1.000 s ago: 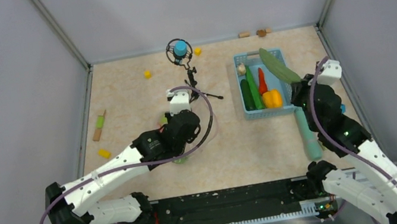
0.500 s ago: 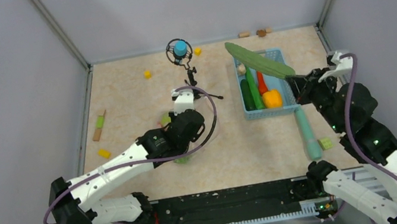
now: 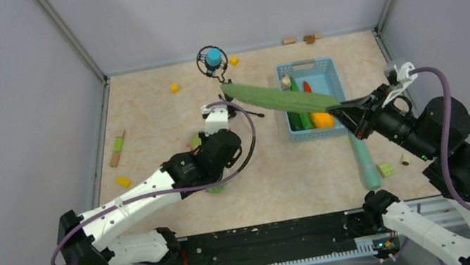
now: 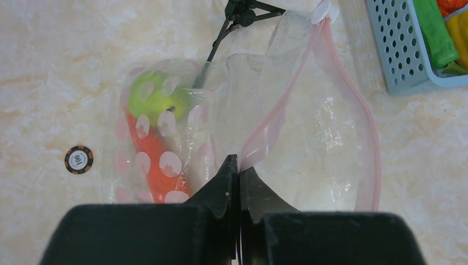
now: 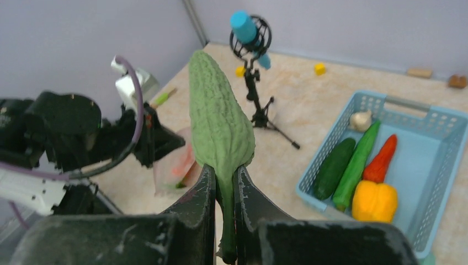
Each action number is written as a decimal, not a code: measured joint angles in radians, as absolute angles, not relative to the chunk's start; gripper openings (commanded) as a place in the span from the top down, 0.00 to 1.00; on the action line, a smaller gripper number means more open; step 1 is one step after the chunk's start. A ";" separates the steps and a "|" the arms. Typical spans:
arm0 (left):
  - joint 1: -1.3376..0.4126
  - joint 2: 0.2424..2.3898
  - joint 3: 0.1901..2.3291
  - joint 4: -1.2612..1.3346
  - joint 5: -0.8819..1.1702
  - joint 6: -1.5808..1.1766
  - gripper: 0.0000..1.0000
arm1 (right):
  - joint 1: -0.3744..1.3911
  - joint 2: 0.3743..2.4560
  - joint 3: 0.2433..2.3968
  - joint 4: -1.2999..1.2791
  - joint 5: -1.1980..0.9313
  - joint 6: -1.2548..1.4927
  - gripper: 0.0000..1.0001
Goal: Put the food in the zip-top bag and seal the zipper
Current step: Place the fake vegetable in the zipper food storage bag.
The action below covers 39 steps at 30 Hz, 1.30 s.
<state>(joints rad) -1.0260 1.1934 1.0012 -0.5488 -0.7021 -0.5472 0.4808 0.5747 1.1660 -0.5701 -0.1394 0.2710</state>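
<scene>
My right gripper (image 3: 346, 112) (image 5: 223, 182) is shut on the stem end of a long bumpy green cucumber (image 3: 276, 97) (image 5: 218, 118), held in the air pointing left over the table. My left gripper (image 4: 239, 165) (image 3: 209, 144) is shut on the pink zipper strip (image 4: 287, 105) of the clear zip-top bag (image 4: 309, 132), holding its mouth open. A green pear (image 4: 157, 99) and an orange carrot (image 4: 160, 165) lie inside the bag. The bag is mostly hidden under my left arm in the top view.
A light blue basket (image 3: 333, 71) (image 5: 441, 165) holds two green cucumbers (image 5: 345, 165), a red pepper (image 5: 383, 157), a yellow pepper (image 5: 374, 201) and a garlic bulb. A microphone on a tripod (image 3: 214, 61) stands behind the bag. A pale teal cylinder (image 3: 364, 158) lies right of centre. Yellow cubes (image 3: 174, 87) are scattered.
My right arm has swung the bumpy cucumber from above the basket leftwards, towards the bag. My left gripper holds still on the zipper.
</scene>
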 measured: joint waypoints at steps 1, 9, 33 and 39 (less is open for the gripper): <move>-1.026 1.191 1.001 -0.549 -0.704 -0.547 1.00 | 0.481 0.574 1.165 -0.600 -0.164 0.269 1.00; -1.026 1.152 1.001 -0.550 -0.730 -0.548 1.00 | 0.481 0.488 1.090 -0.796 -0.215 0.271 1.00; -1.023 1.135 0.996 -0.521 -0.547 -0.525 1.00 | 0.481 0.448 0.751 -0.614 -0.290 0.400 1.00; -1.023 1.165 1.023 -0.514 -0.483 -0.553 1.00 | 0.481 0.456 0.665 -0.394 -0.231 0.503 1.00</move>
<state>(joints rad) -1.0225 1.1652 1.0225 -0.5144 -0.4831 -0.5533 0.4812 0.4557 0.6647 -0.3939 -0.2306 0.5034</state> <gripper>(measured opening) 0.023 0.055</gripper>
